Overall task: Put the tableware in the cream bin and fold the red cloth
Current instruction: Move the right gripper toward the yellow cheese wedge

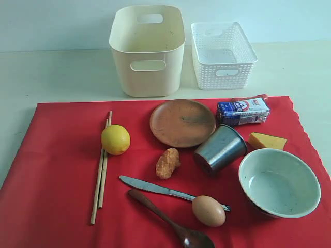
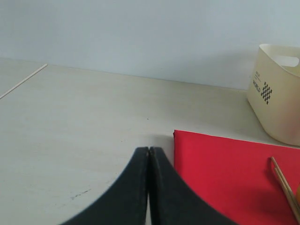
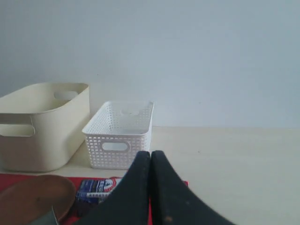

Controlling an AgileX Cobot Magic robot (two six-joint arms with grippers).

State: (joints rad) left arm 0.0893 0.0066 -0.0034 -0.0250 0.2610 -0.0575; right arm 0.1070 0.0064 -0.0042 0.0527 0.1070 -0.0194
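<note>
Red cloth bears a round plate (smooth, brown); left end effector and right end effector sit closed.

Seven tableware, four foods, one each: bin, basket, carton, cloth.

We take this for a lab test setup. A pale surface meets a blank wall at twelve o'clock.

Red cloth holds plate, cup, bowl, 2 chopsticks, knife prob. touching egg.
</note>
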